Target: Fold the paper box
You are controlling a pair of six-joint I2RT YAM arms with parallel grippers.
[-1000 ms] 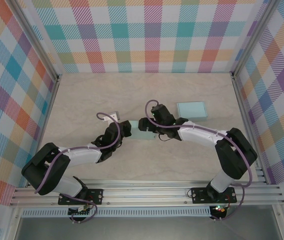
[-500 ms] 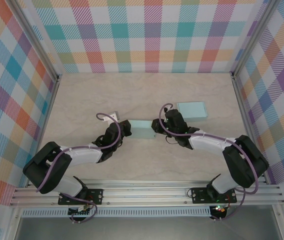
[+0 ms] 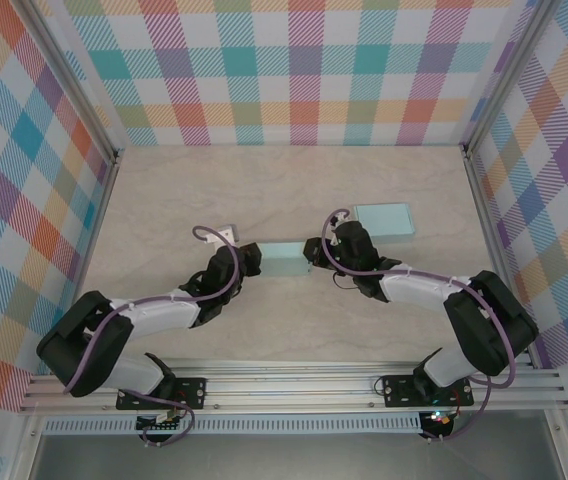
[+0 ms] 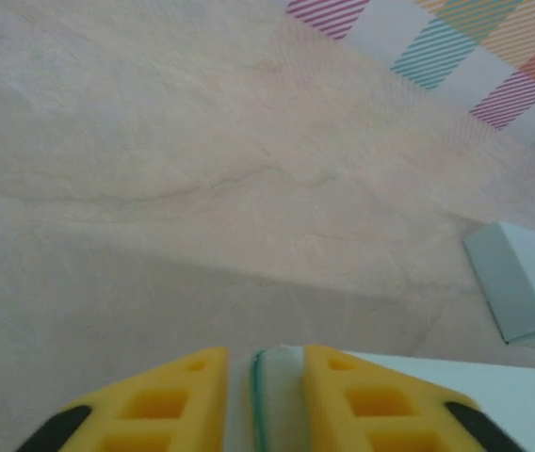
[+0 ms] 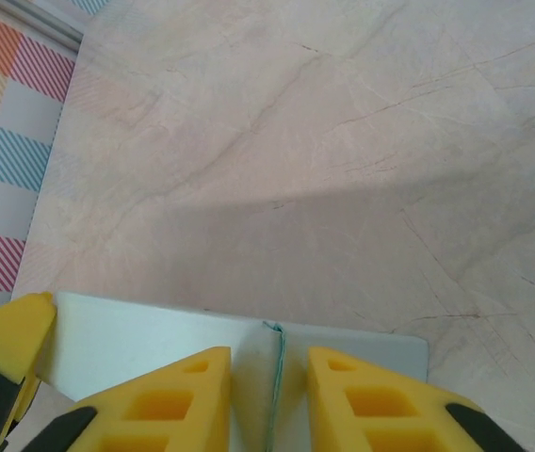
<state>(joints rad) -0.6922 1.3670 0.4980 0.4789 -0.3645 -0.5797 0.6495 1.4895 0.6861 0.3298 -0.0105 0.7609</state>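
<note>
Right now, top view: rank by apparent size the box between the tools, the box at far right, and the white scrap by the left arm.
1. Far-right box, looks largest.
2. Box between the tools: close call, since the left tool and right tool cover its ends.
3. White scrap, clearly smallest.

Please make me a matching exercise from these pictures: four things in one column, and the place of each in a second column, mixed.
1. left gripper
2. right gripper
3. paper box
4. second pale blue box

A. lies alone, farther back on the right
B. at the paper box's right edge
C. between the two grippers
D. at the paper box's left edge

Pairs: 1-D, 2-B, 3-C, 4-A
</note>
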